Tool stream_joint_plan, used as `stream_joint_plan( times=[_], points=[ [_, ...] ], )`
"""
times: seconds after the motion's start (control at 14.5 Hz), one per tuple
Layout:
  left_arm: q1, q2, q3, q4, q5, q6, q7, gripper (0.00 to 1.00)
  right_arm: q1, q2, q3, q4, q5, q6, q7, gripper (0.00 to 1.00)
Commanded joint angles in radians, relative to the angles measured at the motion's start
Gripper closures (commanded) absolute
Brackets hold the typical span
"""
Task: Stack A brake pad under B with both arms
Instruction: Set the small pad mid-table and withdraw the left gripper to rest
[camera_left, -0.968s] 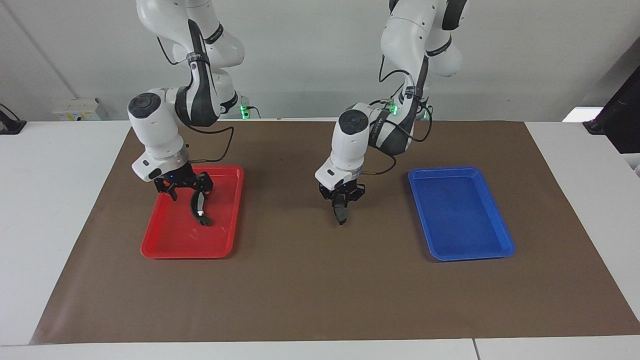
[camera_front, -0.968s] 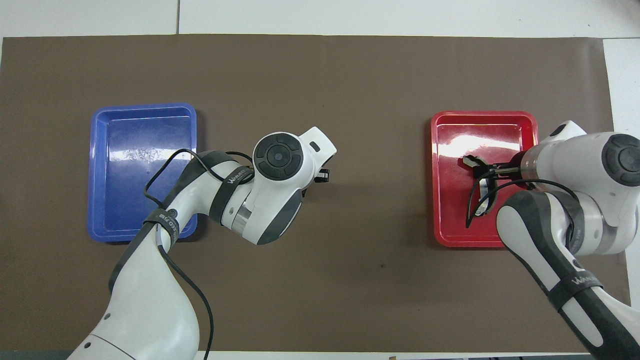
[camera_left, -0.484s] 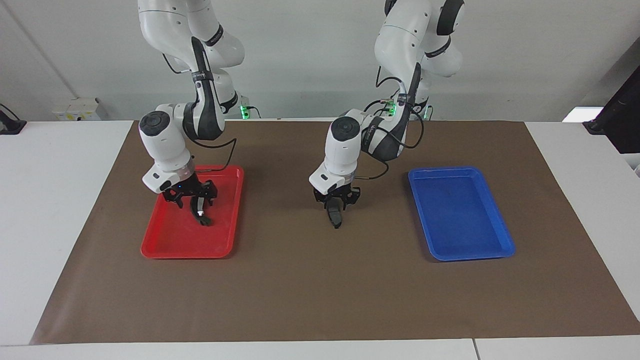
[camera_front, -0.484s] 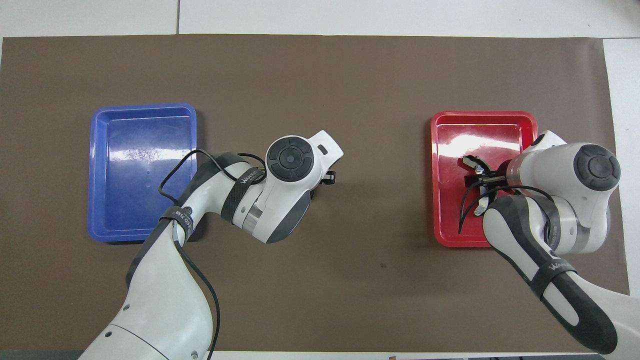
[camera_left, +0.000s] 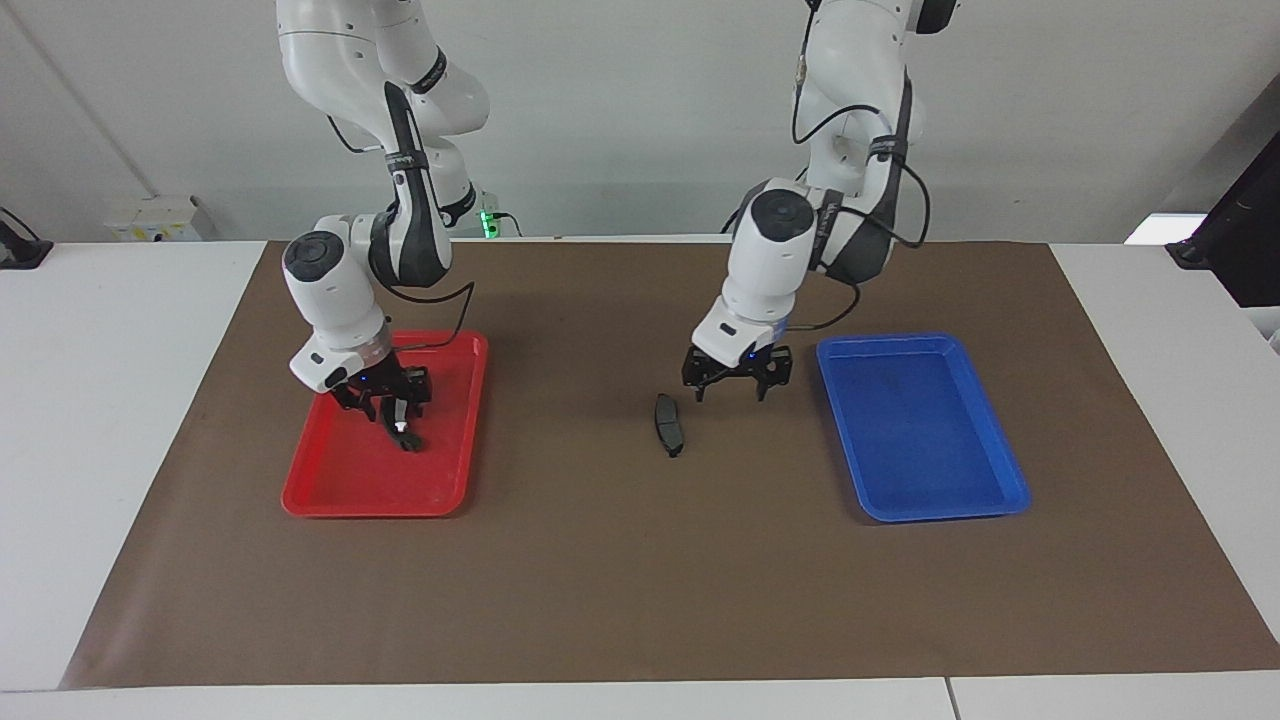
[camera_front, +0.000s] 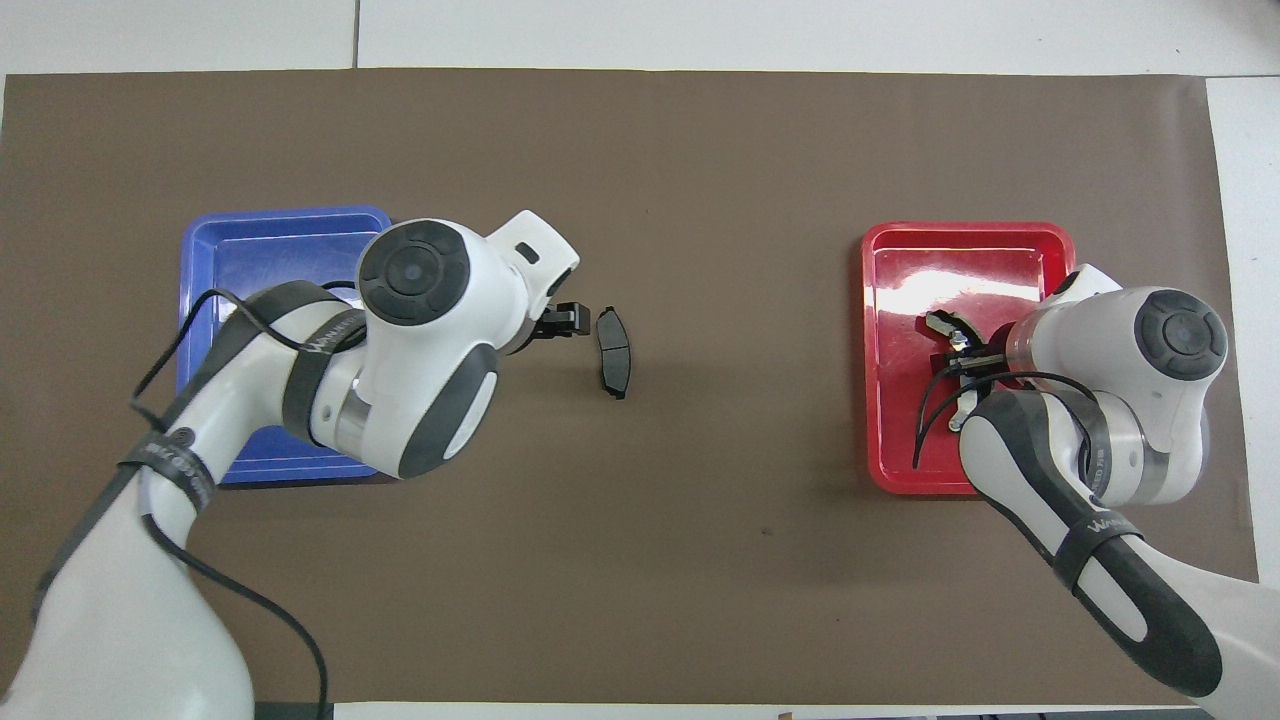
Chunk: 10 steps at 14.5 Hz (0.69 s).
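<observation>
**Two Pads, Two Trays: One Piece Down on the Mat**

Now I see the A brake pad (camera_left: 668, 424) lying flat on the brown mat (camera_left: 640, 580), about midway between the two trays. It is a short, all-dark, matte oblong with a slight curve. My left gripper (camera_left: 737, 388) hangs over the mat just beside it, toward the blue tray (camera_left: 1000, 490), with its fingers spread apart and nothing between them; it does not touch the pad.

At the right arm's end of the table, my right gripper (camera_left: 392, 408) is low in the red tray (camera_left: 300, 497), fingers drawn in around B (camera_left: 403, 428). B is the longer, strongly curved crescent, dark with a whitish tip showing below the fingers. From overhead I make out its pale ends either side of the gripper (camera_front: 960, 372), inside the red tray (camera_front: 875, 400). Whether its lower tip touches the tray floor I cannot tell.

By my count: two brake pieces, one dark pad (camera_front: 613, 352) and one crescent (camera_front: 941, 322); two shallow, glossy plastic trays with rounded corners, one blue (camera_front: 200, 240) and one red; one dull brown mat (camera_front: 700, 150) spread over a white table (camera_left: 100, 400); two white arms, each with a black two-finger gripper, the left one (camera_front: 572, 319) beside the pad.
</observation>
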Motion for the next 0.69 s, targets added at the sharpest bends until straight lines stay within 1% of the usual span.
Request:
stream_joint_plan(
  times=[0.0,0.07,0.14,0.28,0.41,0.48,0.62],
  points=[
    [0.137,-0.098,-0.009,-0.047,-0.007,-0.076,0.161,0.01,-0.003,-0.004,0.003,0.018,0.023,-0.021,-0.034,0.76],
    [0.188,-0.115,-0.009,-0.045,-0.007,-0.104,0.207,0.01,-0.003,-0.001,0.003,0.046,0.023,-0.048,-0.03,0.93],
    [0.238,-0.135,-0.009,-0.041,-0.007,-0.133,0.244,0.01,-0.002,0.0,0.005,0.07,0.023,-0.077,-0.028,1.0],
    [0.324,-0.166,-0.007,-0.015,-0.007,-0.199,0.313,0.01,0.001,-0.001,0.006,0.124,0.023,-0.148,-0.027,1.0],
    [0.416,-0.186,-0.007,0.056,0.001,-0.3,0.374,0.01,0.038,-0.003,0.012,0.196,0.023,-0.227,0.007,1.0],
    [0.459,-0.186,-0.007,0.112,0.007,-0.369,0.438,0.01,0.064,0.005,0.012,0.234,0.023,-0.254,0.042,1.0],
    [0.538,-0.175,-0.007,0.236,0.008,-0.517,0.535,0.01,0.138,0.033,0.012,0.299,0.023,-0.266,0.106,1.0]
  ],
)
